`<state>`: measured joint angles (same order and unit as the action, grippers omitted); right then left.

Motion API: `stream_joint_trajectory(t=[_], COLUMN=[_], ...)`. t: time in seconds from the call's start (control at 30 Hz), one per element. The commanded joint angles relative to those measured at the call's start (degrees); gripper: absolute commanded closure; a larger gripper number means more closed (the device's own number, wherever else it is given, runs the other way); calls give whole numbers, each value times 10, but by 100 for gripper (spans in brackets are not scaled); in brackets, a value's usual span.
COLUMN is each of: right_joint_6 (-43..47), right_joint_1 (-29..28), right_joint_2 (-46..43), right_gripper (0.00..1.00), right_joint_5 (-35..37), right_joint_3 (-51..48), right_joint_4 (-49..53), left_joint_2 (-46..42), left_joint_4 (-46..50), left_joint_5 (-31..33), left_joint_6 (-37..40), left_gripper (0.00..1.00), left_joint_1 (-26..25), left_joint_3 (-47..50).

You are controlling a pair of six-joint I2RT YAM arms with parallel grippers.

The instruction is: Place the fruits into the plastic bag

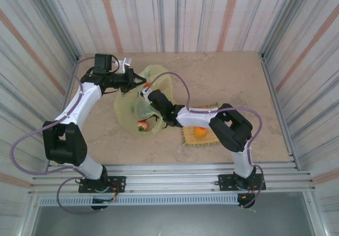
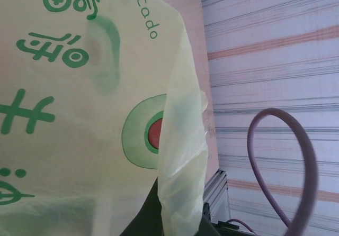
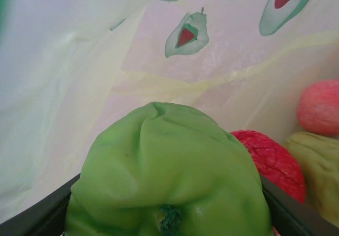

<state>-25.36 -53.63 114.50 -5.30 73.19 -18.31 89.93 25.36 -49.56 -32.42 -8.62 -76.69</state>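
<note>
The yellow-green plastic bag [image 1: 127,110] with avocado prints lies left of centre on the table, its mouth held up. My left gripper [image 1: 139,80] is shut on the bag's handle [image 2: 181,183], which runs down between its dark fingers [image 2: 140,217]. Reaching into the bag's mouth, my right gripper [image 1: 150,96] holds the green apple [image 3: 167,178], which is squeezed between its fingers [image 3: 39,215]. Inside the bag lie the red strawberry [image 3: 271,161], a green pear [image 3: 318,167] and a pinkish fruit [image 3: 319,107]. A reddish fruit [image 1: 142,125] shows through the bag wall. One orange [image 1: 199,132] sits on the mat.
The square woven straw mat [image 1: 210,140] lies right of the bag, under my right forearm. Striped walls close in the table on three sides. A metal rail [image 1: 175,170] runs along the near edge. A purple cable [image 2: 307,167] loops beside my left wrist.
</note>
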Motion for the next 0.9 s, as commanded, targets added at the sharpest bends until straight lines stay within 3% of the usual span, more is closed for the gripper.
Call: stream_joint_trajectory(t=[0.0,0.47,0.87], right_joint_6=[-40,-51,-40], right_joint_1=[-3,1,12], right_joint_2=[23,50,13], right_gripper=[35,25,15], right_joint_5=[-22,-33,-30], right_joint_3=[23,46,26], right_joint_4=[-14,24,37], left_joint_2=[-22,-22,-21], left_joint_4=[-8,-8,-8], left_joint_5=[-13,-14,-14], left_joint_6=[-4,-4,-4], left_gripper=[100,100,100], left_joint_1=[4,5,7], left_joint_3=[7,7,8])
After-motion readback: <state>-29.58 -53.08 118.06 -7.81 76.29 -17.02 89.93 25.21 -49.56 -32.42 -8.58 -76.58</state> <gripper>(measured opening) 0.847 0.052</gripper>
